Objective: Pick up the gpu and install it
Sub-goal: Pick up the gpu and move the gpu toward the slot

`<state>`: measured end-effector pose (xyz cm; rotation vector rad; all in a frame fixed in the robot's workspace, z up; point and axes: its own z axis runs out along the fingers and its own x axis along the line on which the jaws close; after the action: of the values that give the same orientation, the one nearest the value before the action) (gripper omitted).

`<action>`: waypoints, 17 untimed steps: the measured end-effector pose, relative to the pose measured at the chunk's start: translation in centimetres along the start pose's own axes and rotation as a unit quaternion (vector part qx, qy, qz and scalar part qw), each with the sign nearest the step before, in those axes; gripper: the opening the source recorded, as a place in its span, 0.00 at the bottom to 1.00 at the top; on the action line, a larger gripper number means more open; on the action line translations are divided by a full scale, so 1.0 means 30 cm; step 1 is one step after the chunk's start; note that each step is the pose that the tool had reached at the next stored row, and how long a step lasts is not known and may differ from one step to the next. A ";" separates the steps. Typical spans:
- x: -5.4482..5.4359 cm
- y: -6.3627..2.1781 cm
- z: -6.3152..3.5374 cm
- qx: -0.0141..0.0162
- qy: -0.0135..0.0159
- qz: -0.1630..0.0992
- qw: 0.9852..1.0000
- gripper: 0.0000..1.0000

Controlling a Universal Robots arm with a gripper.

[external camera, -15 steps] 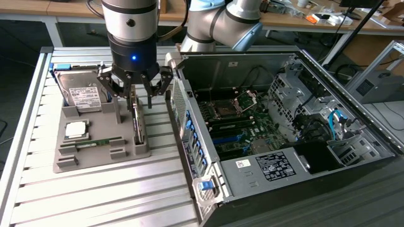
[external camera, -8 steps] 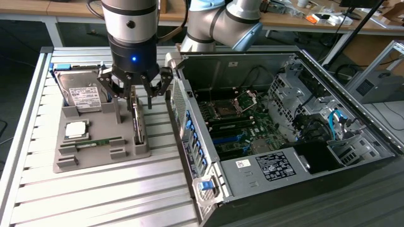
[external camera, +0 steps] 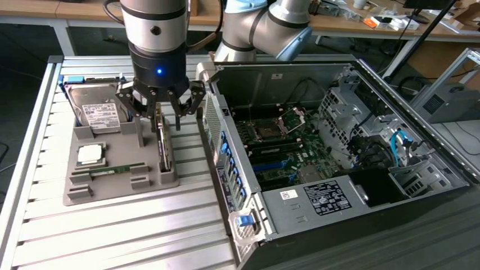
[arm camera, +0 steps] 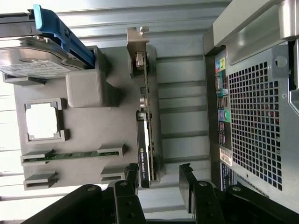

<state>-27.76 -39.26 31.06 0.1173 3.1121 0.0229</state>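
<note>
Step in hand: the pick-up, approach stage. Nothing is lifted yet.

The gripper (external camera: 161,121) hangs over the grey holder (external camera: 112,185) on the worktop (external camera: 112,236), fingers spread wide and holding nothing.

The gpu (external camera: 163,149) stands on its long edge in the holder's slot, directly beneath the gripper. In the wrist view, the gpu (arm camera: 145,140) has its near end between the two fingers of the gripper (arm camera: 158,176). It sits off-centre, close to the finger on the holder side and well clear of the finger on the case side. I cannot tell whether the near finger touches the card.

Beyond the gripper, on the side away from the case:
- the hard drive (external camera: 101,115), propped up in the holder
- the processor chip (external camera: 91,153), lying flat
- the RAM stick (external camera: 120,169), standing on its long edge

The open computer case (external camera: 338,140) lies just beside the gripper on the other side, its board exposed.

My judgement is that a grasp from here calls for centring the fingers across the card's thin faces. It also calls for sitting low enough to get a firm hold, because the card is narrow and upright. An uneven squeeze could tilt it in the slot or push it against the holder wall.
</note>
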 end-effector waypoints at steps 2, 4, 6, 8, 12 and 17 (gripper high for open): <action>0.000 0.000 0.001 0.000 0.000 0.000 1.000 0.48; 0.000 0.000 0.003 0.000 0.000 0.000 1.000 0.48; 0.000 0.000 0.004 0.000 0.000 0.000 1.000 0.48; 0.000 0.000 0.005 0.000 0.000 0.000 1.000 0.48; 0.000 0.000 0.009 0.000 0.000 0.000 1.000 0.48; 0.000 0.000 0.013 0.000 0.000 0.000 1.000 0.48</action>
<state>-27.76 -39.26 30.67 0.1174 3.1122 0.0229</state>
